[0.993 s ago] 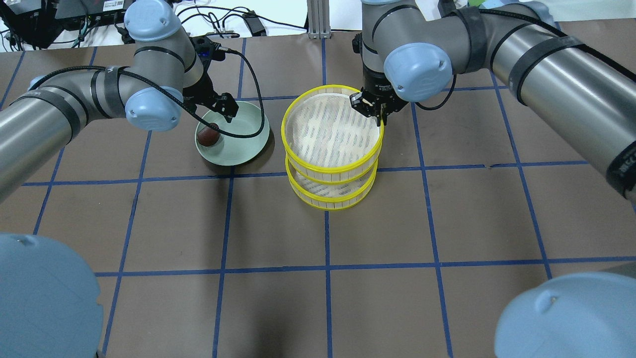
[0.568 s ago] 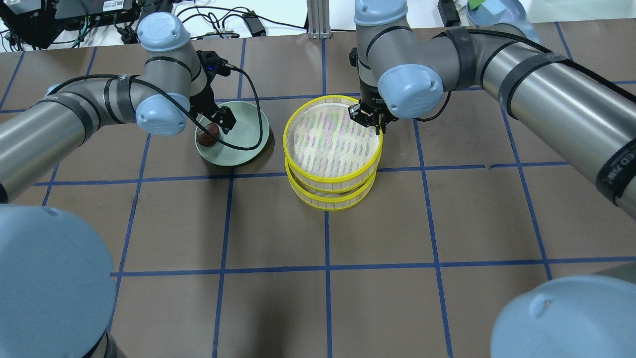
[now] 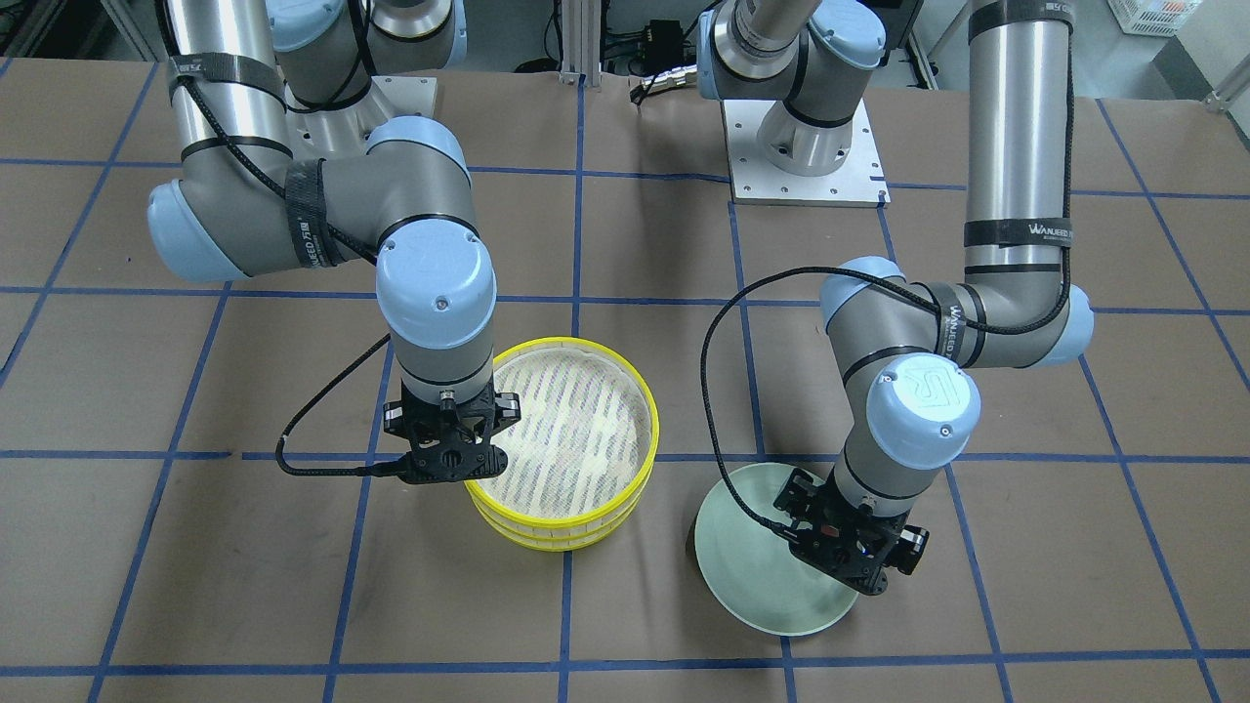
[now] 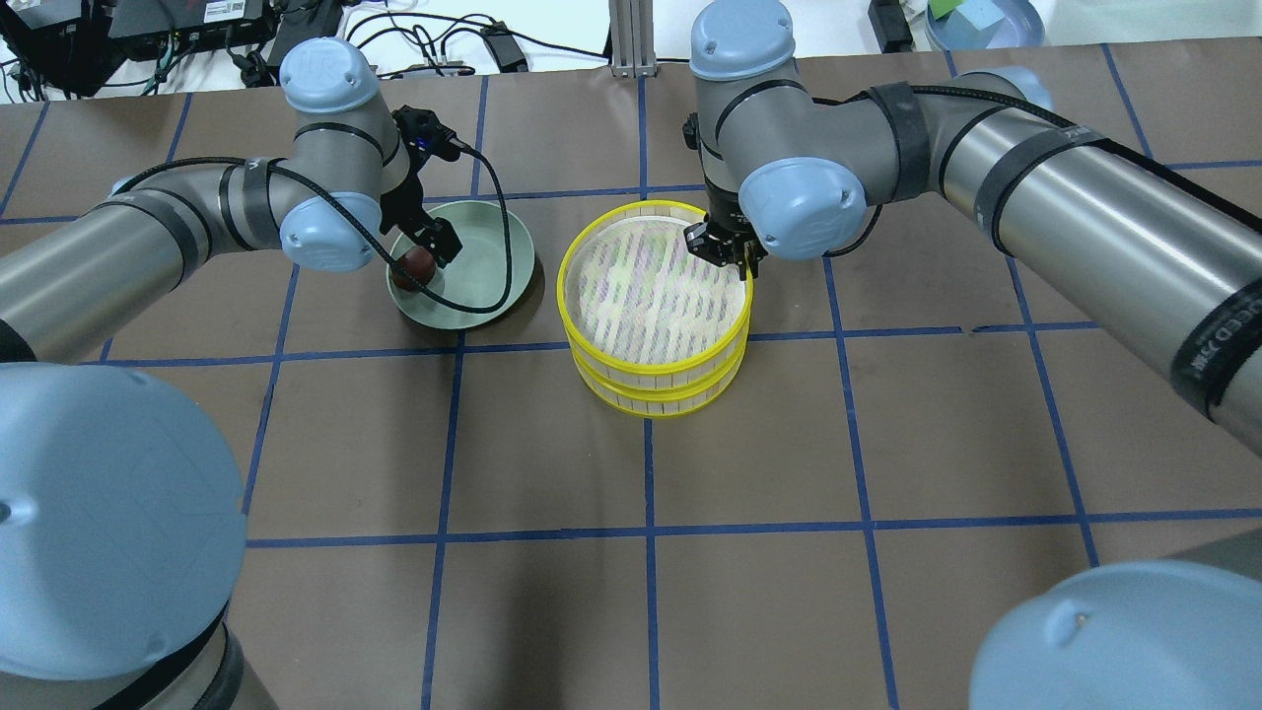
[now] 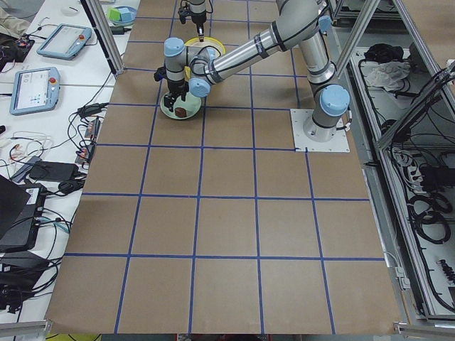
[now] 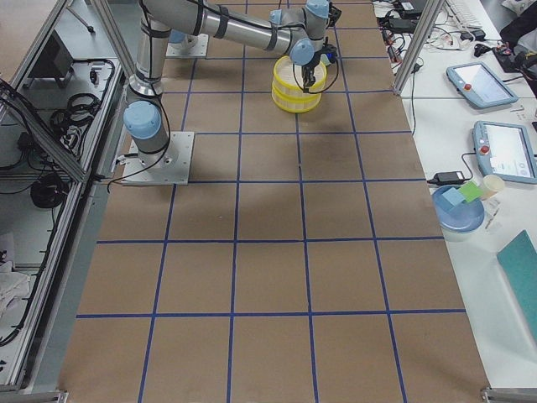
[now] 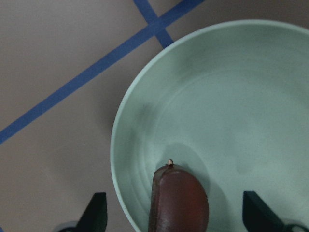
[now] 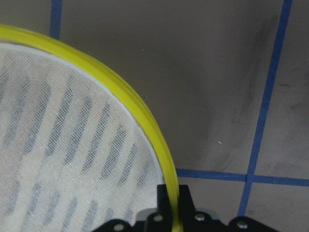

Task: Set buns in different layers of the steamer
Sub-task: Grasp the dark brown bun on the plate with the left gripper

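Observation:
The steamer (image 4: 656, 380) stands mid-table as two stacked yellow-rimmed layers, the top layer (image 4: 651, 286) with an empty whitish mesh floor. My right gripper (image 4: 730, 247) is shut on the top layer's back-right rim (image 8: 145, 130), which runs between its fingers in the right wrist view. The dark reddish-brown bun (image 4: 416, 264) lies at the left edge of the pale green plate (image 4: 493, 256). My left gripper (image 7: 176, 210) is open and is still above this bun (image 7: 178, 198). The cream bun is hidden.
The left wrist's black cable (image 4: 498, 247) loops over the plate. Cables and electronics (image 4: 424, 39) line the table's back edge. A blue dish (image 4: 986, 20) sits beyond the back right corner. Blue tape lines grid the brown tabletop.
My right gripper has lowered the top layer from a raised, offset pose onto the lower layer. My left gripper has moved from the plate's back down over the dark bun.

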You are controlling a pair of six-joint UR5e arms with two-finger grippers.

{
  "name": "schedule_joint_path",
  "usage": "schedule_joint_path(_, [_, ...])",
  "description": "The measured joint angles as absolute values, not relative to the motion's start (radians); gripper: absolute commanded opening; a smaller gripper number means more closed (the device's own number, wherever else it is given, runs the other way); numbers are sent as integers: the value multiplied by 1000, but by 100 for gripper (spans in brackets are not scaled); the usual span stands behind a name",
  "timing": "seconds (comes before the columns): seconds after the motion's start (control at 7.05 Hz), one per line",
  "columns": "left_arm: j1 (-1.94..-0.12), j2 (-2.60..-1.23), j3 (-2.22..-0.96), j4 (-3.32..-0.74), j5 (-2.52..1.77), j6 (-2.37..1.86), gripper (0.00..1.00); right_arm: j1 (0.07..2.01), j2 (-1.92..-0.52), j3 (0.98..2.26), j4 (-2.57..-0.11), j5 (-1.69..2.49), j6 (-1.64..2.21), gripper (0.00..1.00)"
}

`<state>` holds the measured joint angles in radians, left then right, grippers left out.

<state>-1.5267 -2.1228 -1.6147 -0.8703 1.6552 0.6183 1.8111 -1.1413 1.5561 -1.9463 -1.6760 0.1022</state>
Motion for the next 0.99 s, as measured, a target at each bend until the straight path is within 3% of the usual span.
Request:
schedule_joint_path(0.28, [-1520, -2135, -1614, -868, 1652, 643, 99, 1821, -1143, 1561, -1944, -1679, 103, 0])
schedule_joint_path(0.43, [-1519, -2140, -1615, -869, 1649, 645, 86, 1824, -1143, 1563, -1944, -1679, 103, 0])
schedule_joint_path(0.57, [-1519, -2145, -1615, -871, 1647, 647, 53, 1824, -1143, 1564, -1944, -1680, 102, 22])
schedule_joint_path(0.71, [-1519, -2152, -1616, -872, 1647, 654, 1, 1825, -1143, 1565, -1944, -1681, 100, 61])
schedule_joint_path(0.85, [-1519, -2157, -1616, -873, 1648, 668, 0, 1825, -1142, 1567, -1943, -1694, 96, 91])
schedule_joint_path(0.99, [-1519, -2159, -1615, -873, 1648, 681, 0, 1825, -1143, 1568, -1944, -1715, 92, 100])
